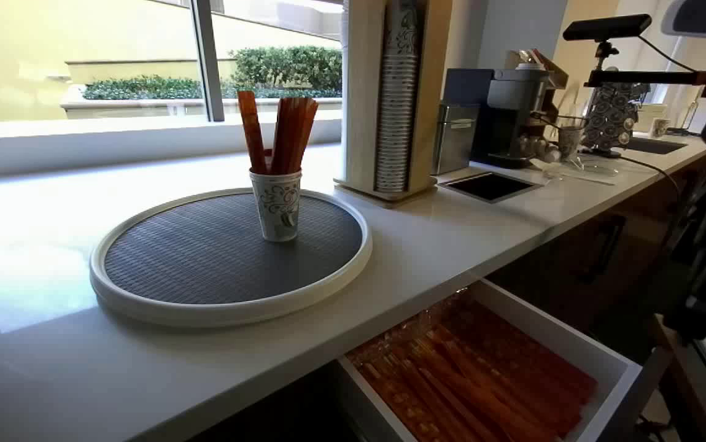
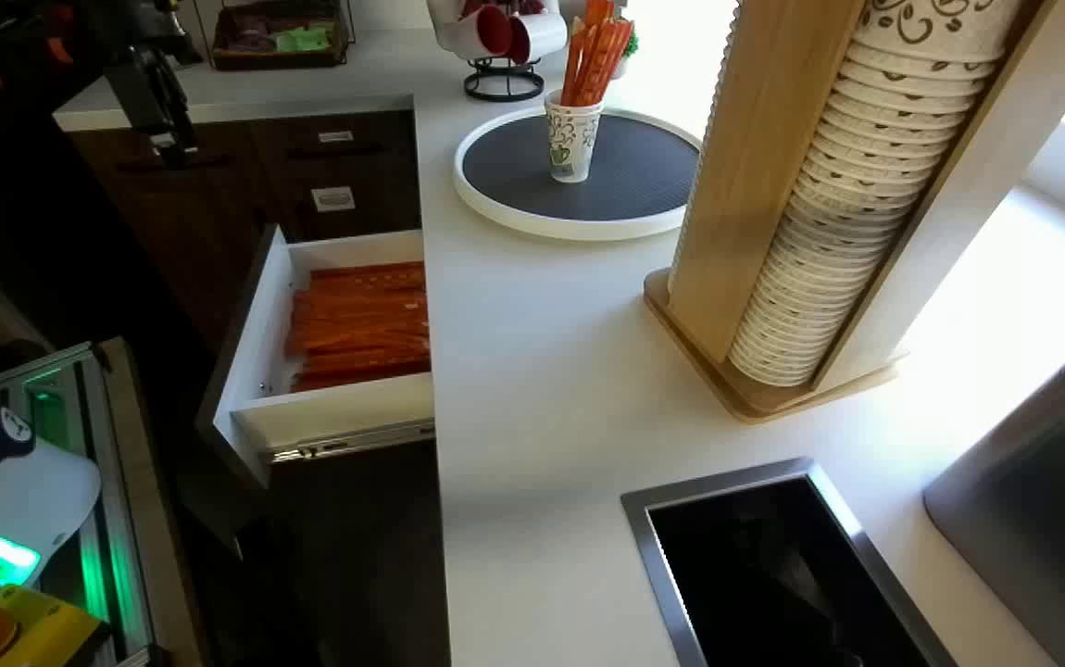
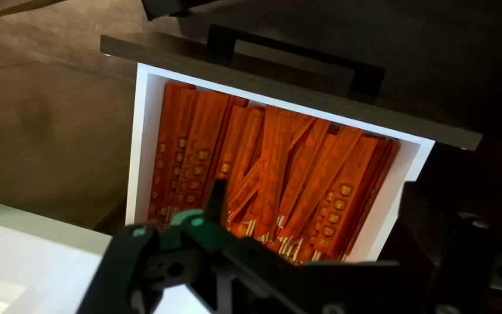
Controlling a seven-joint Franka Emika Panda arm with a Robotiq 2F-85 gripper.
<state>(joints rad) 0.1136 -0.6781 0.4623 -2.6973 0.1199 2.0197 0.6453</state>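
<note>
1. Tabletop [image 2: 523, 389]: pale, long, glossy. Shown at length in both exterior views.
2. Drawer [image 2: 338, 408]: white-walled, pulled out from under the tabletop's edge.
3. Round tray [image 1: 175, 258]: dark mat, pale rim; rests on the tabletop.
4. Packets [image 3: 273, 161], one lot: slim, red-orange, lying in the drawer, several askew on top. Judged light, and stiff along their length; the sleeves look thin and smooth, so apt to slide on one another and to crease under a hard squeeze. Suggested hold: the middle of a single askew topmost packet, taken across its narrow width.
5. Pincer [image 2: 173, 146]: spread, with nothing between its fingers, apart from the packets. Whether it hangs straight above the drawer is hard to tell, as it shows dark in an exterior view.
6. Pull handle [image 3: 294, 49]: black, on the drawer's front; wrist view only.
7. Paper cup [image 1: 276, 205]: patterned, upright on the round tray, holding standing packets [image 1: 294, 135] of like colour; in both exterior views, absent from the wrist view.
8. Stick ends [image 3: 250, 227]: pale, bare, at the packets' lower ends in the wrist view, and clear only there.
</note>
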